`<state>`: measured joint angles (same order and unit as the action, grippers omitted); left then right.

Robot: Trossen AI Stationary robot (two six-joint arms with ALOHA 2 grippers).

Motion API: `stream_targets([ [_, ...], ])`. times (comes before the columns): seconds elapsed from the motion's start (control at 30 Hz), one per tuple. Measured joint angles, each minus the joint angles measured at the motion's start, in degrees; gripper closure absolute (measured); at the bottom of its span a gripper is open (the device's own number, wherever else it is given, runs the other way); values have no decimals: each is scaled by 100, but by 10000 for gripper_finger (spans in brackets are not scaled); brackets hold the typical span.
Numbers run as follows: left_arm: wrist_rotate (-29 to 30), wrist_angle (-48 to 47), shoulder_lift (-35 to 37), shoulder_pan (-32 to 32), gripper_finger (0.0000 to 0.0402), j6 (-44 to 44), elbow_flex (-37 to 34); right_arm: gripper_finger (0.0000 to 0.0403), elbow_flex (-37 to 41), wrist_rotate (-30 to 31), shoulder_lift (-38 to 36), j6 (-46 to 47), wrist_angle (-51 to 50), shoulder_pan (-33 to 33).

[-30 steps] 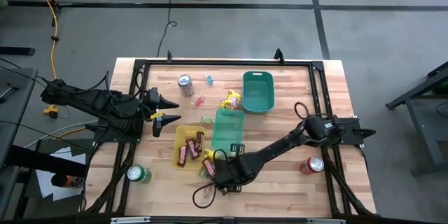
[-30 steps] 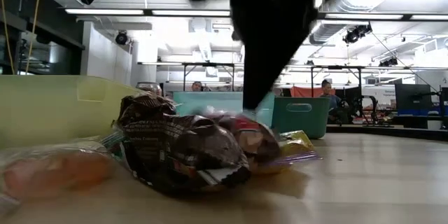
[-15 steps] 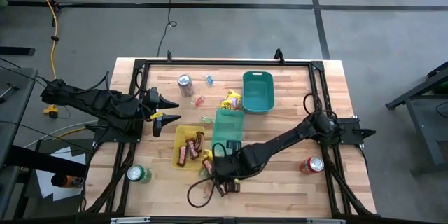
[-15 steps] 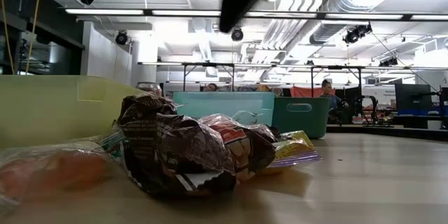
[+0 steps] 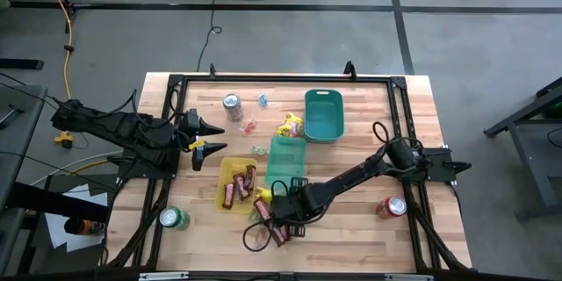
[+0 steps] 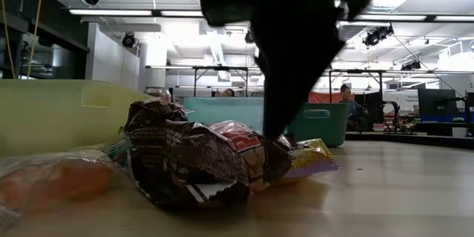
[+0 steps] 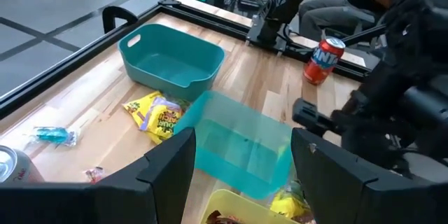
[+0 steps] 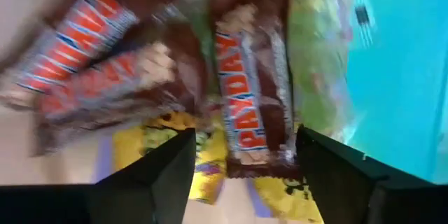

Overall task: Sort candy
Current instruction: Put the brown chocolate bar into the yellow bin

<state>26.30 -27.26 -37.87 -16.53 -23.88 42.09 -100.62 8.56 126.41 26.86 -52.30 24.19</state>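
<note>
Crinkled red-brown candy bars (image 8: pixel 245 91) lie heaped near the desk's front edge, right pincer (image 5: pixel 274 217) spread open above them; its dark bulk hides part of the pile.

Lighting: bright, even, from ceiling strip lights (image 6: pixel 185 12) overhead, which flare white in the low view. Shadows: soft and short on the wooden table (image 5: pixel 351 228). Silhouette: the right arm (image 6: pixel 292 37) reads solid black against the lamps. Focus: foreground candy bars (image 6: pixel 192 163) soft. Blur: right wrist view smeared by motion, candy wrappers (image 8: pixel 245 105) streaked.
</note>
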Motion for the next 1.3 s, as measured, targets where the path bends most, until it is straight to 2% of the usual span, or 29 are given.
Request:
stream_targets([
  [0.13,2,0,0,0,179,-2,0,158,342,2,0,53,221,12],
  [0.23,67,-1,-1,0,179,-3,0,181,483,1,-7,168,430,13],
  [0.3,127,-4,0,1,179,-4,0,216,469,53,-7,150,366,16],
  [0.43,155,-5,0,0,179,-5,0,341,165,211,-17,44,-23,33],
  [0.5,155,-5,-2,1,179,-12,0,379,-253,256,-25,-324,-498,34],
  [0.67,293,-9,0,0,179,-143,0,357,-1263,1272,-57,-902,-1441,67],
  [0.77,356,1,-2,2,179,-157,0,380,-1614,1413,-63,-1123,-1049,-68],
  [0.87,426,4,0,0,179,-162,0,393,-1593,1269,-57,-1328,-54,-296],
  [0.97,433,6,0,2,179,-162,0,378,-1452,928,10,-1557,1305,-552],
  [1.1,452,8,0,0,179,-162,0,365,-1436,389,305,-1621,2569,-875],
  [1.17,459,9,-2,1,179,-162,0,364,-1436,150,409,-1503,2938,-987],
  [1.3,466,9,-2,0,179,-162,-2,358,-1435,-16,587,-1102,2888,-1125],
])
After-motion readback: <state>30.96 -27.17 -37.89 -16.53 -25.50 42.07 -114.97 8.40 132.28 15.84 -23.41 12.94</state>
